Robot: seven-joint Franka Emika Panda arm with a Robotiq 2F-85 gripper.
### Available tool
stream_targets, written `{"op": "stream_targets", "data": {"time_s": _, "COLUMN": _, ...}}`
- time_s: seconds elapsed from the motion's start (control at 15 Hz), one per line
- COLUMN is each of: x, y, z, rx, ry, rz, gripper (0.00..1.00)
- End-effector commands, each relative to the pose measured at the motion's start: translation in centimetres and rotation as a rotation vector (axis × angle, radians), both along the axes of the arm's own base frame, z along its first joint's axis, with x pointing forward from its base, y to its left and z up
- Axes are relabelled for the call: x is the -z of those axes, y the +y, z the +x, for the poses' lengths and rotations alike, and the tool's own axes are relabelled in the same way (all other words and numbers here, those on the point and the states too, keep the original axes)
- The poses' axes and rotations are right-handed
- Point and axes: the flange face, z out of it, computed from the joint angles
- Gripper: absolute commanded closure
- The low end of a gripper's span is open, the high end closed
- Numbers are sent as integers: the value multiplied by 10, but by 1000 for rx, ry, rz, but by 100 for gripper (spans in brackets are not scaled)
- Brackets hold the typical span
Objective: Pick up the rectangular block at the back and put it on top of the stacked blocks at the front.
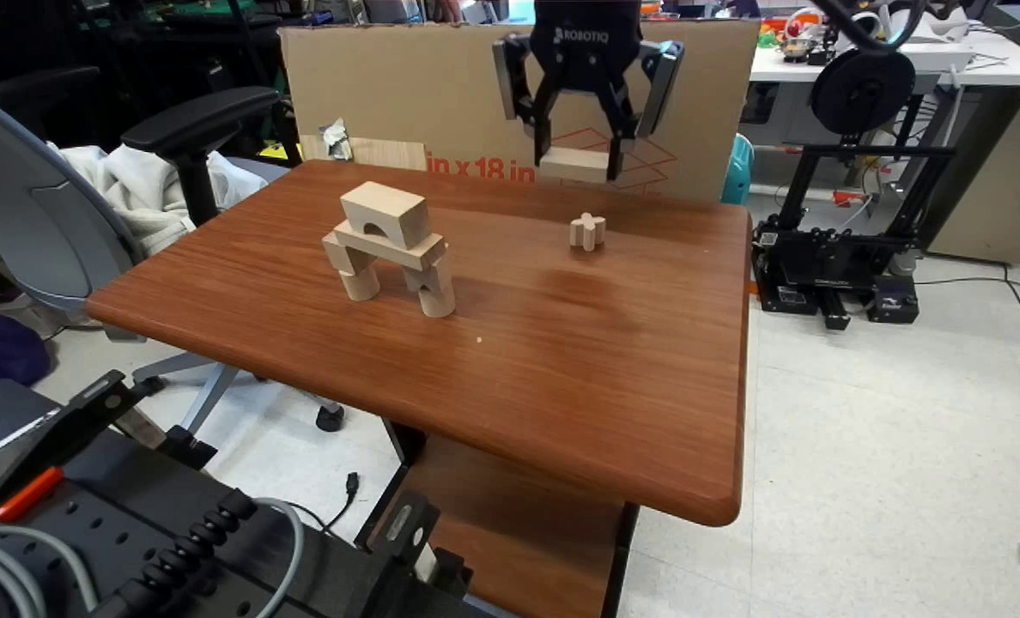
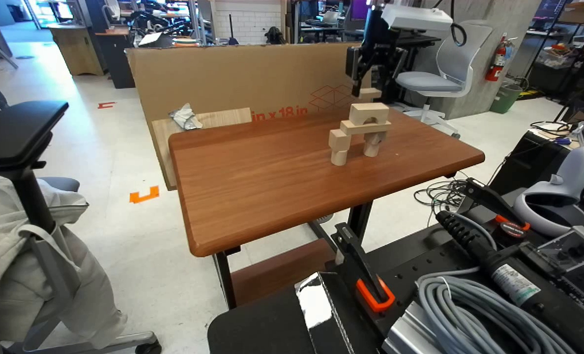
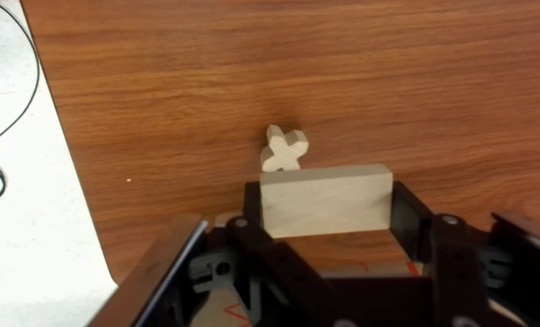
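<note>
"What are you doing with your claw (image 1: pixel 577 161)?"

"I'm clamping it on the rectangular block (image 3: pixel 327 202), gripping the piece by its two ends and holding it roughly level in the air above the worktop (image 1: pixel 561 369)."

"So the picking up is looking finished?"

"I'm judging it so, since the block is hanging clear of the surface. In the wrist view it's showing just beside a small cross-shaped piece (image 3: pixel 282 152), which is resting on the worktop below."

"And what are you leaving undone?"

"The placing. I'm seeing the stacked blocks (image 1: pixel 390 246) standing upright on the worktop, well apart from my load in an exterior view, with an arch-cut block (image 1: pixel 385 202) forming their top. My block isn't sitting there yet."

"How far along are you reckoning, then?"

"About halfway, I'm guessing. What's remaining is bringing the block across, lining it up over that top, lowering it, letting go and backing off. I'm expecting the release to be the delicate part, as those narrow legs (image 1: pixel 438 299) are looking easy to upset."
</note>
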Motion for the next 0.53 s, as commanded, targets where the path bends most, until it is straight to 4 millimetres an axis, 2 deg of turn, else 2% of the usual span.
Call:
{"op": "stream_targets", "data": {"time_s": 0.0, "x": -59, "y": 26, "z": -44, "rx": 78, "ry": -62, "rz": 30, "gripper": 57}}
{"op": "stream_targets", "data": {"time_s": 0.27, "x": -88, "y": 57, "z": -72, "rx": 172, "ry": -66, "rz": 53, "gripper": 57}}
{"op": "stream_targets", "data": {"time_s": 0.47, "x": -86, "y": 83, "z": -93, "rx": 240, "ry": -54, "rz": 65, "gripper": 57}}
